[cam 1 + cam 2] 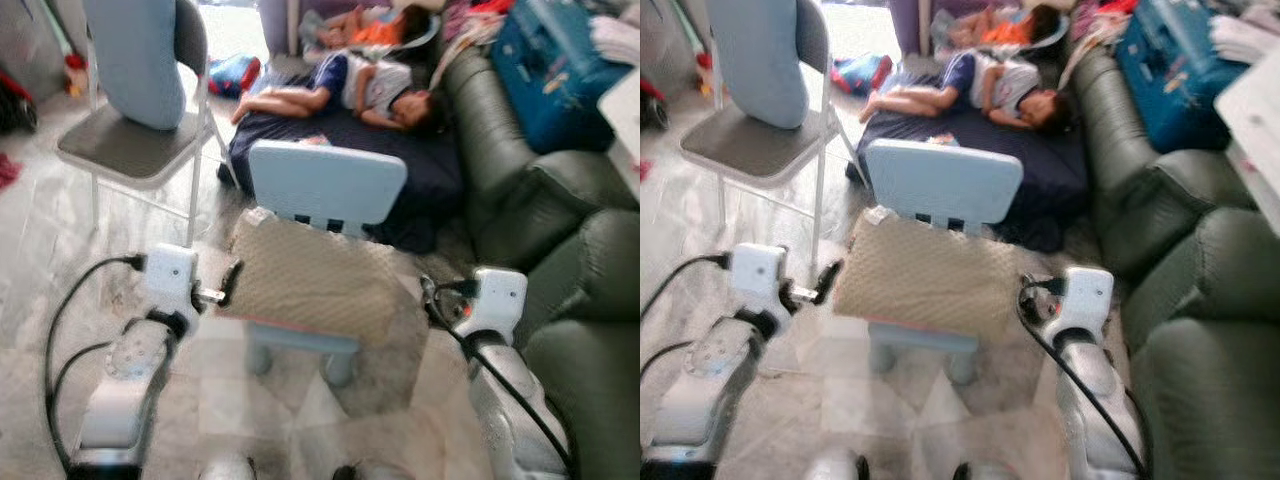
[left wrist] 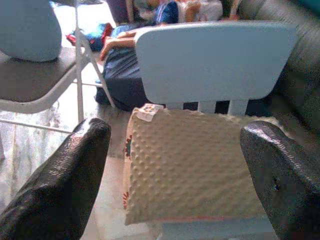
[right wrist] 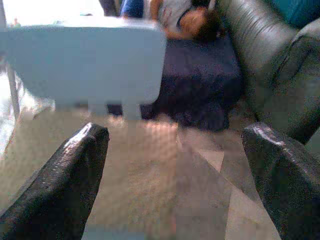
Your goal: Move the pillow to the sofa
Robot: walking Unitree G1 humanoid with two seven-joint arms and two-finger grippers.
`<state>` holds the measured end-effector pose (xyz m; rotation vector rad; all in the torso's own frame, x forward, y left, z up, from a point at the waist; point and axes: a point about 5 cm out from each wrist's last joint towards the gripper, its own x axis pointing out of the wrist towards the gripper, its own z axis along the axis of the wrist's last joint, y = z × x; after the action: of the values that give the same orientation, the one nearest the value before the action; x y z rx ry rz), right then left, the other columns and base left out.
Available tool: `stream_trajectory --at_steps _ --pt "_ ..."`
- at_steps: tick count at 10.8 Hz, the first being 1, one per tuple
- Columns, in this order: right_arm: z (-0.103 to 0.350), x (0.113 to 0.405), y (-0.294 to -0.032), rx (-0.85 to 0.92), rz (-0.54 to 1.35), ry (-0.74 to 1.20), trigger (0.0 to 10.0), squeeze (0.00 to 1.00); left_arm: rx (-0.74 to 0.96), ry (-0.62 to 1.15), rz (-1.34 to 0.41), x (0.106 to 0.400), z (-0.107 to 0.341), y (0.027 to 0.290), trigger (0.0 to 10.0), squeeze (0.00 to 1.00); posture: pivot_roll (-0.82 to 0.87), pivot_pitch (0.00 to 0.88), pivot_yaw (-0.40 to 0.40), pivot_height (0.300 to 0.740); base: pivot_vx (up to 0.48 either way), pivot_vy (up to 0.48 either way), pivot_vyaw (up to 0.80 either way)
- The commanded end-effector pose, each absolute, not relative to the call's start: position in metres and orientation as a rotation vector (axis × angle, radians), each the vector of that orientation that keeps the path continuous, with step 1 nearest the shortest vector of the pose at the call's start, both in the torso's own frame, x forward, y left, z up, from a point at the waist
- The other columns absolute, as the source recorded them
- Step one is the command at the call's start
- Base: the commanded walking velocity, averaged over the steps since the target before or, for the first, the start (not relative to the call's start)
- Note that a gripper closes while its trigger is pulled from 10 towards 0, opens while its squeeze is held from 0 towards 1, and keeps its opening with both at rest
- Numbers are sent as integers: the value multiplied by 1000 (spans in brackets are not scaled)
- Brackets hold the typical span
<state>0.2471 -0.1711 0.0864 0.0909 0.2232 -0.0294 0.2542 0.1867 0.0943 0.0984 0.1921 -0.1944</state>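
A beige dimpled pillow (image 1: 310, 280) lies flat on the seat of a small pale-blue child's chair (image 1: 325, 185) right in front of me. My left gripper (image 1: 228, 285) is at the pillow's left edge, and my right gripper (image 1: 430, 295) is at its right edge. In the left wrist view the left gripper (image 2: 177, 132) is open, with the pillow (image 2: 195, 165) between and beyond its black fingers. The right gripper (image 3: 177, 132) in the right wrist view is open too, with the blurred pillow (image 3: 75, 170) ahead of it. Neither holds anything.
A dark green sofa (image 1: 560, 250) runs along the right, with a blue case (image 1: 550, 75) on its far end. A person (image 1: 370, 85) lies on a dark mattress (image 1: 420, 170) behind the small chair. A grey folding chair (image 1: 130, 150) with a pale-blue cushion (image 1: 140, 55) stands at the left.
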Motion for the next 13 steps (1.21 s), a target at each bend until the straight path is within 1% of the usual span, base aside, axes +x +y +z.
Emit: stream_trajectory --at_steps 1,4,5,6,7,8,12,13 --pt "82 241 -185 74 -68 252 10000 0 92 176 -220 256 98 177 10000 0 -17 148 -68 740 431 0 0" --pt "79 241 -185 66 -56 279 10000 0 130 187 -172 254 94 179 10000 0 -9 150 -82 740 0 0 0" --pt "78 242 -184 65 -50 284 10000 0 93 187 -190 256 92 180 10000 0 -10 150 -84 740 0 0 0" --pt "78 242 -185 64 -45 288 10000 0 88 198 -192 258 90 182 10000 0 -13 148 -89 740 0 0 0" --pt "78 243 -185 63 -42 292 10000 0 86 208 -232 260 86 183 10000 0 -16 144 -90 740 0 0 0" --pt "78 244 -186 62 -43 293 10000 0 78 200 -262 262 87 183 10000 0 -19 143 -91 740 0 352 0" --pt "80 250 -186 53 -35 285 10000 0 79 185 -253 269 87 183 10000 0 -16 129 -95 740 0 480 0" --pt "81 252 -187 51 -35 281 10000 0 82 153 -244 271 90 182 10000 0 -16 127 -95 740 0 480 0"
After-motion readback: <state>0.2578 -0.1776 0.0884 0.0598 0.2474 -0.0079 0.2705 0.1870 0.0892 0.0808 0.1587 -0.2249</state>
